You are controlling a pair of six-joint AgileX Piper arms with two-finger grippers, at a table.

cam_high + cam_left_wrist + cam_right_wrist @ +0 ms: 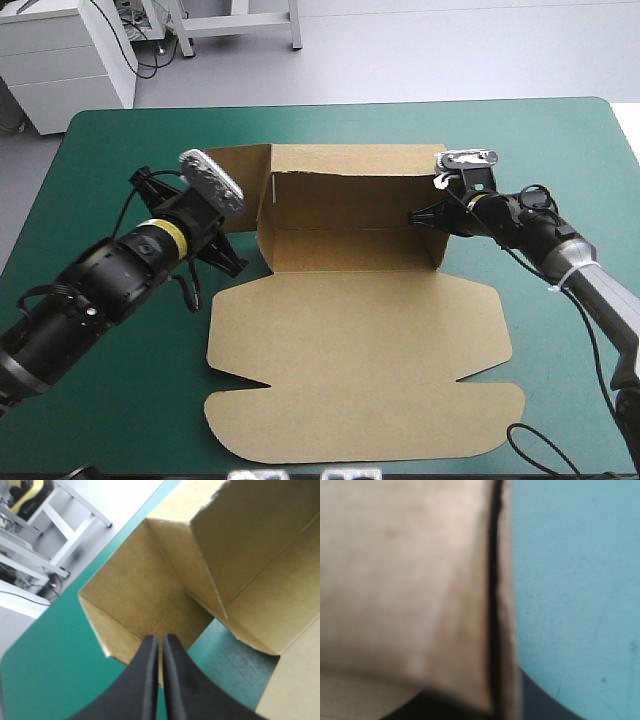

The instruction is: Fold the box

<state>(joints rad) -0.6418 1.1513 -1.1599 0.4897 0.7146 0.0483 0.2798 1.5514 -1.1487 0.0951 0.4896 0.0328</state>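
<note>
Box (pixel 350 330) sits mid-bench between my two tools. Its back wall (pixel 350 160) and both side walls are up. The big front panel (pixel 360 400) lies flat on the teal-green bench (pixel 140 420), on the near side of both tools.

Left tool (pixel 236 260) is all but closed, w/ only a thin slit between the black fingers. In the wrist view the left side wall (pixel 135 605) stands directly ahead of the tool and its lower edge lies beyond the fingertips. I read that as no pinch on the board, not 100% sure. So the tool isn't stopping that wall flopping outward.

Right tool (pixel 420 216) is clamped on the right side wall (pixel 440 240). Its wrist view is v. close and blurry. The wall's edge runs straight out from between the fingers, w/ board to one side and bare cover to the other. So that grip is at the wall's rim, prob. to pin it vertical.

W/ only the right side held, the tray shape stands while nothing is tucked yet. I'd say approx halfway. Next move prob. needs the free left tool to bring up the front panel. Risk: the unheld wall springs back down.
</note>
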